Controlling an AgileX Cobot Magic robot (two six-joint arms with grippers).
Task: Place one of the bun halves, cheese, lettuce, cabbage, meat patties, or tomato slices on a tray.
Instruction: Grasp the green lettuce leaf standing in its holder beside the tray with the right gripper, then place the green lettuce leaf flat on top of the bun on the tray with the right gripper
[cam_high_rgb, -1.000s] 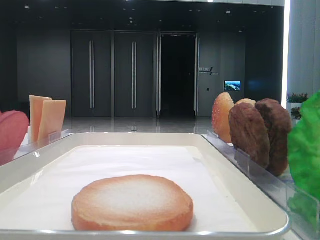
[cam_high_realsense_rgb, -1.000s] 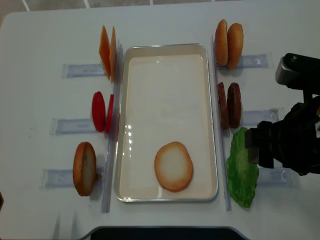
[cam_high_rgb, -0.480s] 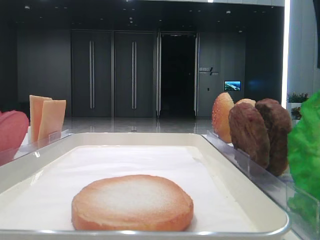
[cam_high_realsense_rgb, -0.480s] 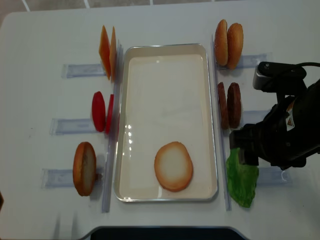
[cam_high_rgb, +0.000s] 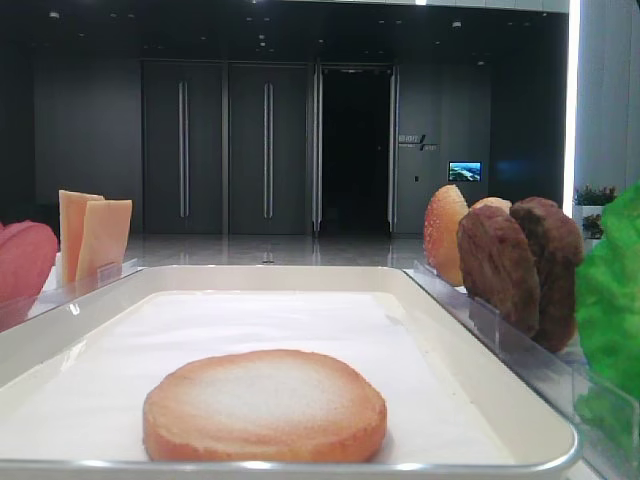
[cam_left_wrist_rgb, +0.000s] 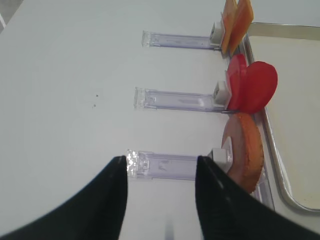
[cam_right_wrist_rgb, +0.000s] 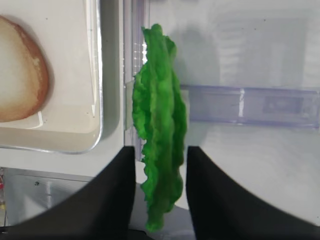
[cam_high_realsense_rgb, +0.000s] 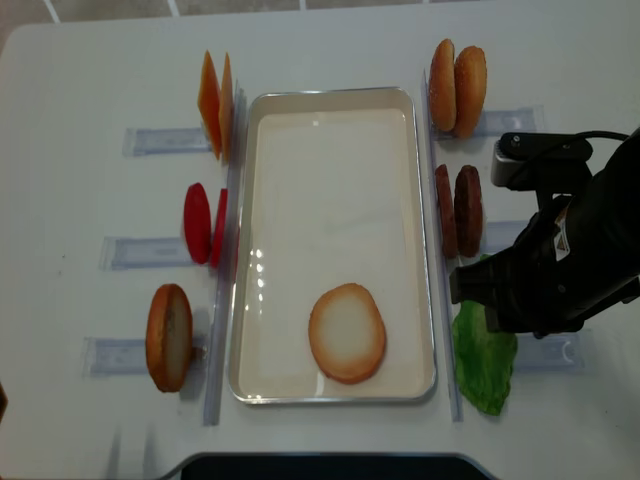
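A green ruffled lettuce (cam_right_wrist_rgb: 157, 115) stands on edge beside the tray (cam_high_realsense_rgb: 330, 93), right of its near corner. My right gripper (cam_right_wrist_rgb: 160, 152) straddles the leaf's lower end, open, with a thin gap on each side. From above, the right arm (cam_high_realsense_rgb: 545, 270) covers the top of the lettuce (cam_high_realsense_rgb: 485, 360). One bun half (cam_high_realsense_rgb: 347, 332) lies flat on the tray. My left gripper (cam_left_wrist_rgb: 161, 162) hangs open over bare table near another bun half (cam_left_wrist_rgb: 247, 150). Tomato slices (cam_high_realsense_rgb: 203, 224), cheese (cam_high_realsense_rgb: 216, 100) and meat patties (cam_high_realsense_rgb: 458, 210) stand in holders. No cabbage shows.
Clear plastic holders (cam_high_realsense_rgb: 165, 140) run out from both long sides of the tray. Two more bun halves (cam_high_realsense_rgb: 457, 88) stand upright at the far right. A holder strip (cam_right_wrist_rgb: 250, 105) lies just right of the lettuce. The table's near edge (cam_high_realsense_rgb: 320, 462) is close in front of the tray.
My right arm has moved left and down over the lettuce. Its jaws have narrowed from wide open to close on either side of the leaf. The left gripper has not moved.
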